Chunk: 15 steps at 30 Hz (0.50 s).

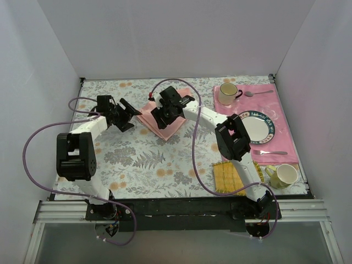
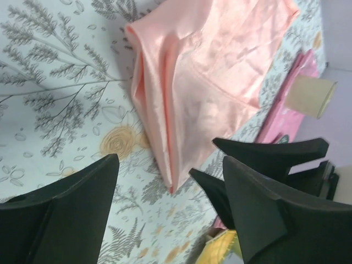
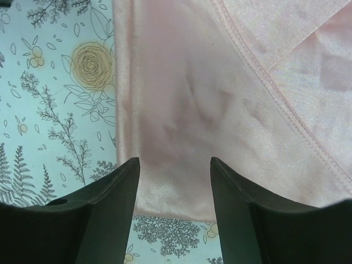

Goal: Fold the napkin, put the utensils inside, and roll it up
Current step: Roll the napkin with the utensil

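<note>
The napkin (image 1: pixel 163 131) is a glossy salmon-pink cloth lying folded, with a pointed near corner, on the floral tablecloth at centre back. My left gripper (image 1: pixel 133 116) hovers just off its left edge, open and holding nothing. In the left wrist view the napkin (image 2: pixel 203 71) lies ahead of the open gripper (image 2: pixel 170 187). My right gripper (image 1: pixel 155 120) is low over the cloth. Its jaws (image 3: pixel 175 165) stand apart above the napkin (image 3: pixel 220 82) near a folded edge, and no cloth is pinched between them. The utensils are on the placemat at the right.
A deeper pink placemat (image 1: pixel 286 144) at the right carries a plate (image 1: pixel 256 125), a mug (image 1: pixel 228 92), an all-silver spoon (image 1: pixel 258 93) and a fork (image 1: pixel 269 152). A yellow woven mat (image 1: pixel 228 177) and a pale mug (image 1: pixel 284 175) sit near the front right.
</note>
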Each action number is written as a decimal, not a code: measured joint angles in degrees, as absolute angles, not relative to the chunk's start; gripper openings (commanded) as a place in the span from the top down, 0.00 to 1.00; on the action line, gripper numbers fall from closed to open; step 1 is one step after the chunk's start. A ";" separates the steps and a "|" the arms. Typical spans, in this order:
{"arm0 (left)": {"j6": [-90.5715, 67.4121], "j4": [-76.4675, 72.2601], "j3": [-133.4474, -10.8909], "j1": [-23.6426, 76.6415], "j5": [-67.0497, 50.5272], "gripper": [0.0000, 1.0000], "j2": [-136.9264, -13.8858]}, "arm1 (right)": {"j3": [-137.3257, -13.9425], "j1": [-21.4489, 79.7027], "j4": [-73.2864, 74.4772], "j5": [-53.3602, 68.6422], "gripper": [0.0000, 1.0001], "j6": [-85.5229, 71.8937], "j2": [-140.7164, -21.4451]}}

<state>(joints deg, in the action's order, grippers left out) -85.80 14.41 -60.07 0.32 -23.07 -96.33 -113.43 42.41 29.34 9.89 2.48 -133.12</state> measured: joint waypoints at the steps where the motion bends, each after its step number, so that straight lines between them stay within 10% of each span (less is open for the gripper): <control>1: -85.78 13.10 -60.16 -0.25 -23.81 0.23 -96.82 | -113.49 42.70 29.67 9.54 0.37 3.14 -132.77; 15: -78.65 7.68 -67.59 0.01 -28.34 0.33 -111.44 | -113.58 43.11 30.22 9.50 0.34 6.26 -131.37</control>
<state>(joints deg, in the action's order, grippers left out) -78.65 7.68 -67.59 0.01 -28.34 -111.44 -113.58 43.11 30.22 9.50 6.26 -131.37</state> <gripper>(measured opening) 0.728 0.646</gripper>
